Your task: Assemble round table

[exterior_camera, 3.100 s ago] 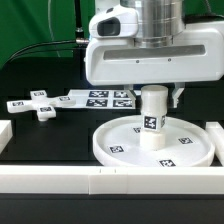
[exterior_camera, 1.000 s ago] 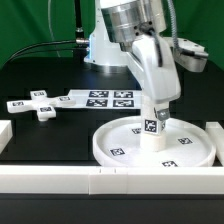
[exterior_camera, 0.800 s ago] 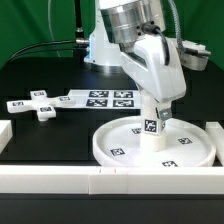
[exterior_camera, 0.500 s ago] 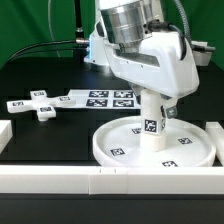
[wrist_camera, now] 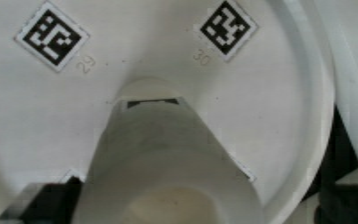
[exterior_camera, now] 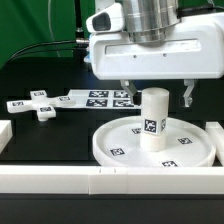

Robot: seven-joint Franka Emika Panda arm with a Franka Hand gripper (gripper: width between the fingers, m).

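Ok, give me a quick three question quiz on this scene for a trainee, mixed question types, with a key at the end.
1. True or false: the leg stands upright on the round disc.
2. Multiple choice: in the exterior view the jaws are A) shut on the leg, B) open, one on each side of the leg's top, C) out of view.
3. Fill in: the cross-shaped piece lies on the black table, off the disc, toward the exterior view's ____.
Key: 1 true; 2 B; 3 left.
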